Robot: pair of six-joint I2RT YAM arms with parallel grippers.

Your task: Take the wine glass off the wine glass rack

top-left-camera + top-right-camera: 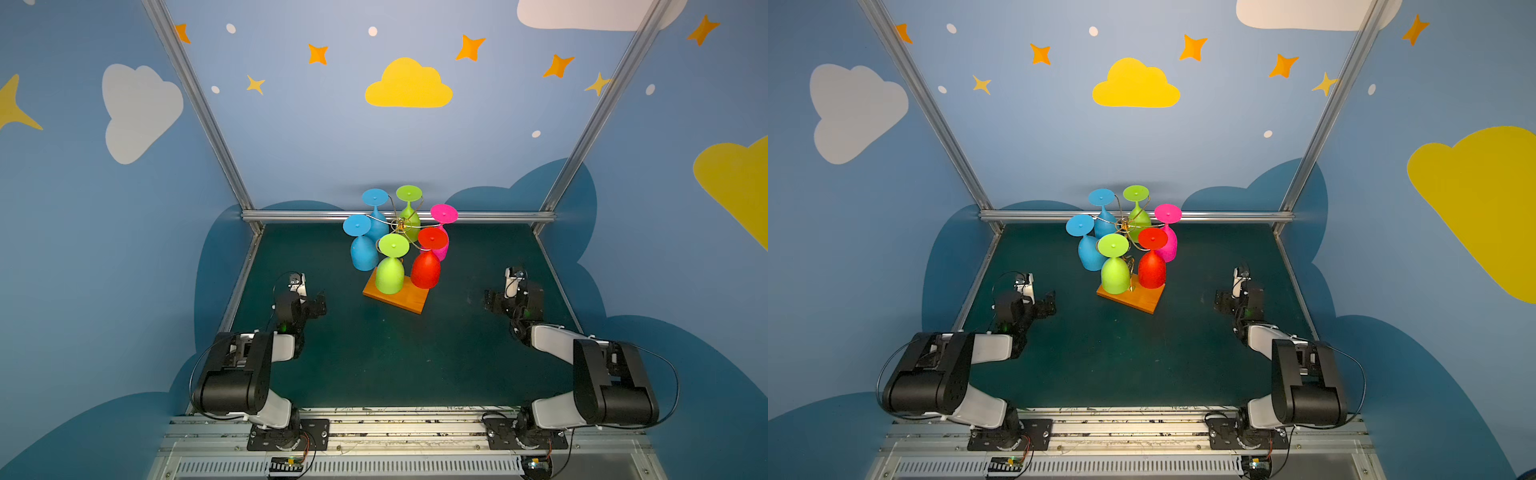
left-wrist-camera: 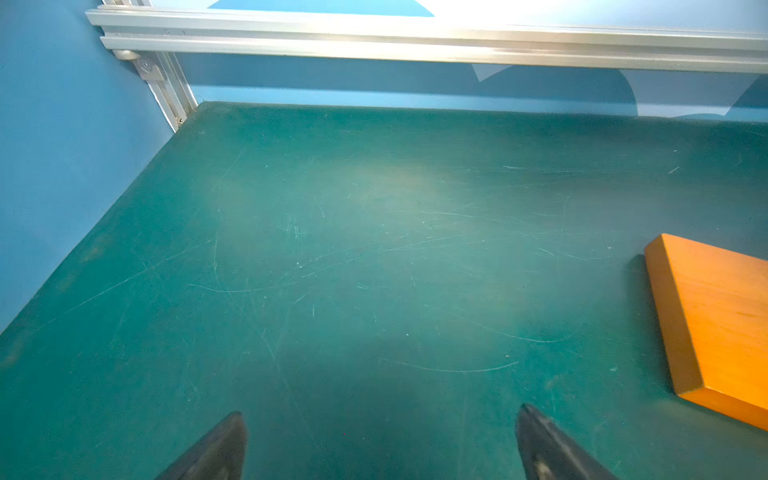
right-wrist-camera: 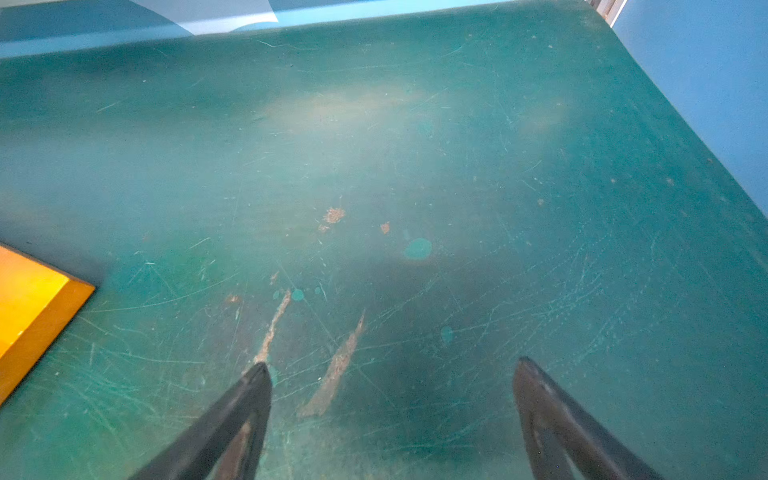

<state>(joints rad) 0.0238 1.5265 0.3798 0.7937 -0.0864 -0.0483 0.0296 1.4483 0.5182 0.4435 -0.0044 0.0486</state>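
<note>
Nothing is done yet. The left gripper [image 2: 380,446] is hovering with jaws spread over bare green table [image 2: 332,249], holding nothing. The wine glass rack [image 1: 400,226] is standing between and beyond both sets of jaws, all six glasses hanging upside down, including the green wine glass [image 1: 390,266] and the red one [image 1: 427,262] nearest. The right gripper [image 3: 392,409] is likewise waiting wide and empty.
</note>
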